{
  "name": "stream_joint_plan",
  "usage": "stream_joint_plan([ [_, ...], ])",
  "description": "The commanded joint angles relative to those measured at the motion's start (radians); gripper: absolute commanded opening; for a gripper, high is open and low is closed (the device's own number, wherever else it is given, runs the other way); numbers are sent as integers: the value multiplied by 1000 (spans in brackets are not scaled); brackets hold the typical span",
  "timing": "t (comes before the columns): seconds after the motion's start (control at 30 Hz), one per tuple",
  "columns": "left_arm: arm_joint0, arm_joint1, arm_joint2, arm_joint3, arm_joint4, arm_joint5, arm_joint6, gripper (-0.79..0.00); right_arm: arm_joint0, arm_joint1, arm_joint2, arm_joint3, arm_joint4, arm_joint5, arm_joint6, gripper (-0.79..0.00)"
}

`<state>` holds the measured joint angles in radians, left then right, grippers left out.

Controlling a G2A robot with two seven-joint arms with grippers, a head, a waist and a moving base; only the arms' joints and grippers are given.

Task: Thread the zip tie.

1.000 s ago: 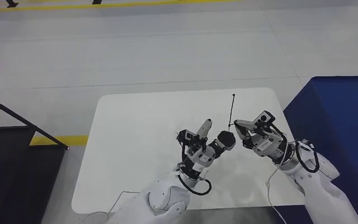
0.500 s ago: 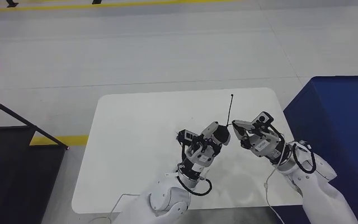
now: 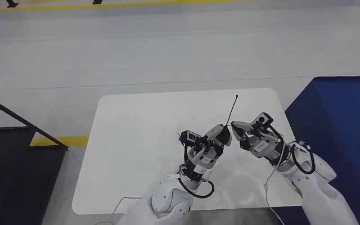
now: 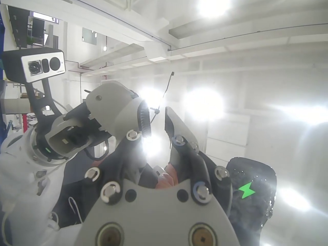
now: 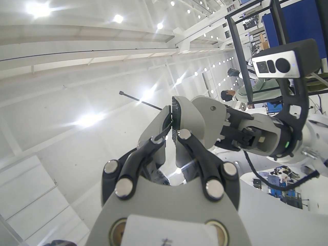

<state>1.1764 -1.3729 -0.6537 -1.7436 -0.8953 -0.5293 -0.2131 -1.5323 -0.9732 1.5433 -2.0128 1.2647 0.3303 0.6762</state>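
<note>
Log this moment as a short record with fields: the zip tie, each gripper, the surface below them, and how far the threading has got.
zip tie: black and thin, pinched near one end; the long free end with the head sticks out past both grippers
right gripper: shut on the zip tie
left gripper: closing, close against the right gripper; the strap shows in the gap between its fingers
table: white with rounded corners, beneath both grippers
threading: the strap is already through the small head at the right gripper's tips; no loop visible
</note>
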Motion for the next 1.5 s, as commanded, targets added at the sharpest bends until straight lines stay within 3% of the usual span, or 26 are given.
stream_joint_plan([
  [0.0,4,-3,-5,2,1,7,-7,-714,3,-1,-3,3,-1,0,-2,-785],
  [0.13,13,-10,-18,6,-3,17,-19,-785,12,-4,-10,7,-5,5,-4,-785],
  [0.63,22,-38,-54,37,25,54,-41,-785,41,-13,2,18,10,16,-11,-785],
  [1.47,45,-69,-66,88,110,213,-85,-785,50,-24,121,36,67,-7,-32,-785],
])
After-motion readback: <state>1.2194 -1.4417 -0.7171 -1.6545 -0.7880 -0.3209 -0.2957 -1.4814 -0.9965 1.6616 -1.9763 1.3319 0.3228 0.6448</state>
